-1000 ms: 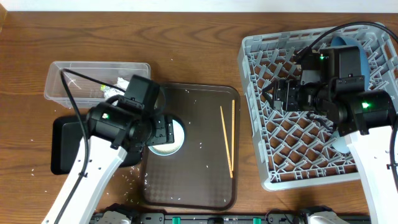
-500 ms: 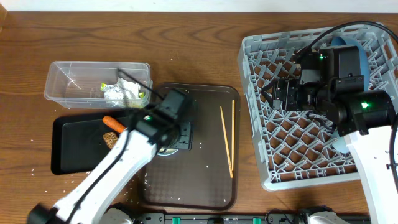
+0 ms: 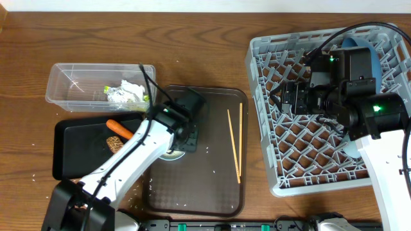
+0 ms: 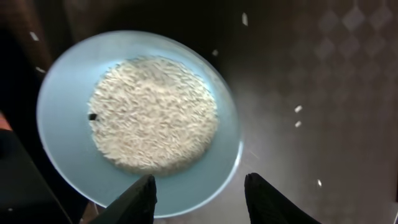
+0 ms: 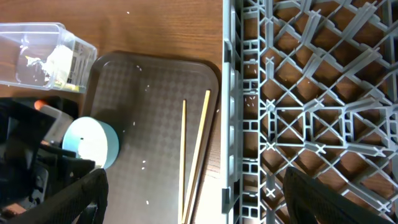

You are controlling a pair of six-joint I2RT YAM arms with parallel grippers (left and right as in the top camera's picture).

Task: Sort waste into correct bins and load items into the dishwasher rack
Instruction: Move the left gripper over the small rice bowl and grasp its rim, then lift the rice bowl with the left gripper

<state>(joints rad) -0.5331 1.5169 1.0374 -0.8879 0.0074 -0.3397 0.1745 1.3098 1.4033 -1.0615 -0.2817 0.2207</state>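
Note:
A light-blue cup (image 4: pixel 62 155) holding white rice grains (image 4: pixel 152 115) stands on the brown serving tray (image 3: pixel 205 186). It also shows in the right wrist view (image 5: pixel 109 146). My left gripper (image 4: pixel 199 183) is open just above it, its fingers either side of the cup's near rim. In the overhead view the left gripper (image 3: pixel 183 138) covers most of the cup (image 3: pixel 168 154). Two chopsticks (image 3: pixel 236 144) lie on the tray's right side. My right gripper (image 5: pixel 199 190) is open and empty over the left part of the dishwasher rack (image 3: pixel 302 160).
The clear box (image 3: pixel 77 86) holds crumpled tissue and a wrapper (image 3: pixel 125 94). The black tray (image 3: pixel 77 160) holds the carrot (image 3: pixel 119 127) and a brown lump (image 3: pixel 115 145). A blue bowl (image 3: pixel 354 43) sits in the rack's far corner. Loose rice grains lie scattered on the serving tray and table.
My left arm has come down beside the black tray, and its gripper now hangs low over the cup. The carrot and lump are uncovered. The right arm has not moved.

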